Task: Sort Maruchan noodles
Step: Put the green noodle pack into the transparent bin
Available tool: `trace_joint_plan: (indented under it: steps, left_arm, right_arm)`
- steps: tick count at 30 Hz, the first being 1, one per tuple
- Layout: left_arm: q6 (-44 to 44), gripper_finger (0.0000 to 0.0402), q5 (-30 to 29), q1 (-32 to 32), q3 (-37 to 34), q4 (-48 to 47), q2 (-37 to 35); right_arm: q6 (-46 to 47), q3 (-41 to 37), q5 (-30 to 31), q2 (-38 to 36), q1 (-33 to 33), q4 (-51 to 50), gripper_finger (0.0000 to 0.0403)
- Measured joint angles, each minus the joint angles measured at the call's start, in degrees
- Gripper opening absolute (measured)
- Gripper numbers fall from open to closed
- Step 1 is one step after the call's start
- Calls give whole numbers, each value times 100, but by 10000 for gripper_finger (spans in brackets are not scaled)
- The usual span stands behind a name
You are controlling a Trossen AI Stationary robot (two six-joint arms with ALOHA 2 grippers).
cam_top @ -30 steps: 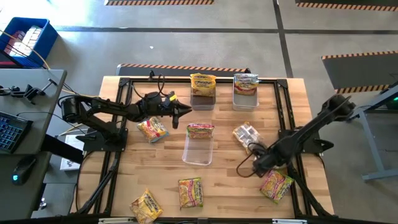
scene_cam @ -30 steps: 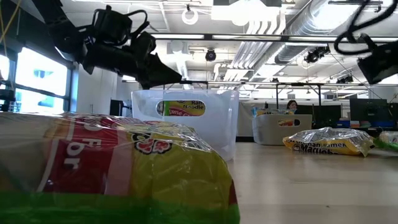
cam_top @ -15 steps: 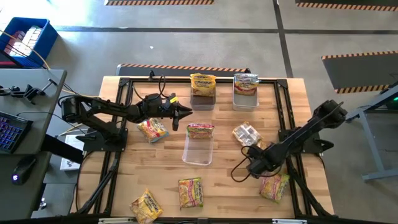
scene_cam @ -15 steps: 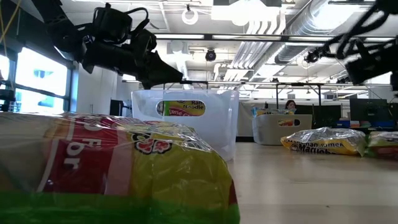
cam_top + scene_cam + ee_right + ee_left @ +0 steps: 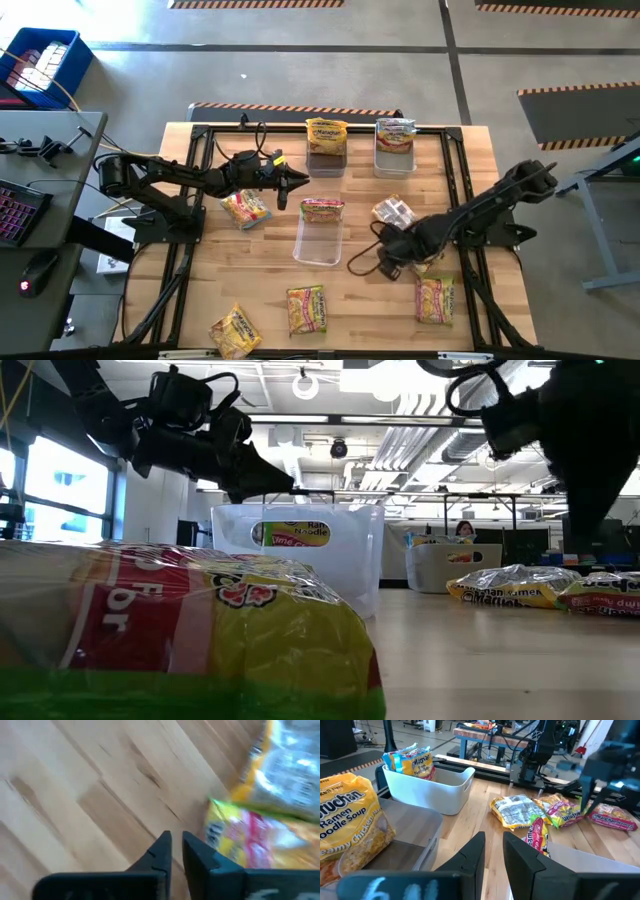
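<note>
the right pincer (image 5: 383, 262) hovers low over bare worktop (image 5: 370, 300), fingers drawn narrow and holding nothing. a silvery-white noodle packet (image 5: 395, 212) and a yellow packet (image 5: 435, 299) lie just beside it. the left pincer (image 5: 300, 180) waits narrow and empty near the far bins (image 5: 394, 158).

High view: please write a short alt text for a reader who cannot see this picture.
Seen from above, a wooden table holds scattered ramen packets and three clear bins, each with a packet resting at its far end. The left claw hovers near the yellow packet; the right claw is empty above bare wood, between the middle bin and a packet.
</note>
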Motion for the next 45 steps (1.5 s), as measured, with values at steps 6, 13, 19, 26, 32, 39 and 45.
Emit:
trace_joint_plan:
  steps: [6, 13, 19, 26, 32, 39, 45]
  left_arm:
    - [2, 58, -2, -115, 0, -4, 0]
    - [98, 58, 0, -234, 0, -5, 0]
    - [101, 58, -2, -232, 0, -7, 0]
    - [98, 58, -2, -232, 0, -4, 0]
    - [101, 58, -1, -232, 0, -4, 0]
    - [111, 58, -2, -229, 0, -4, 0]
    - [111, 58, 0, -229, 0, -4, 0]
  right_arm:
    - [602, 436, -1766, -11, 308, -1132, 41]
    - [2448, -320, -2069, -9, 916, -108, 41]
    - [3059, -874, -2039, -4, 1238, 968, 20]
    - [2057, -917, -965, -4, 1231, 1854, 2]
    - [2063, -251, -1049, -4, 1169, 708, 0]
    - [1729, 0, -443, -4, 888, -931, 39]
    - [633, 0, -534, -4, 61, -2407, 137]
